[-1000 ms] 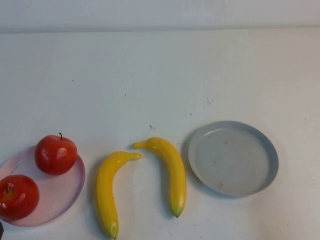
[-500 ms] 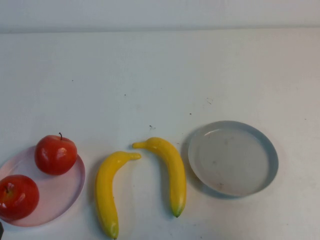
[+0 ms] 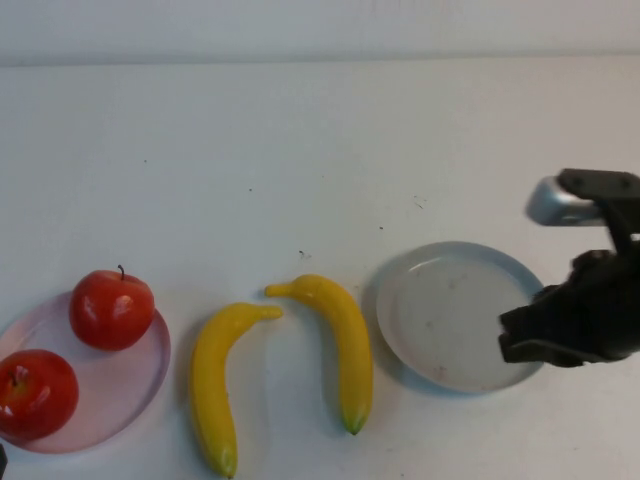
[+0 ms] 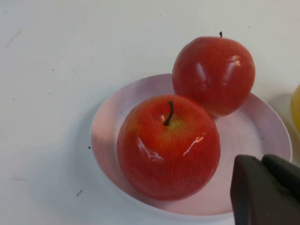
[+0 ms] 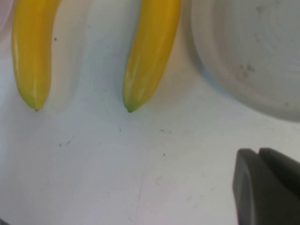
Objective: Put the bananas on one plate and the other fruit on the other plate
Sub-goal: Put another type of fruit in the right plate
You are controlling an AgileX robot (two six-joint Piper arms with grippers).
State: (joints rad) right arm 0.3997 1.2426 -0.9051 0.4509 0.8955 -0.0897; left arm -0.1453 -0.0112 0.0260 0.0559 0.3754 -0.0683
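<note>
Left gripper [image 4: 265, 190], pressed together, beside pink plate [image 3: 140, 385] holding both apples [image 3: 111, 309]. Two bananas [image 3: 338, 340] on table between plates. Grey-blue plate [image 3: 420, 320] bare; right gripper [image 3: 535, 335], closed, above its right rim. Advice: spread fingers, straddle nearer banana mid-length.

Black right arm [image 3: 580, 325] with a silver-grey cap; blocky black hands [image 4: 265, 190].

No text, label or number readable anywhere
</note>
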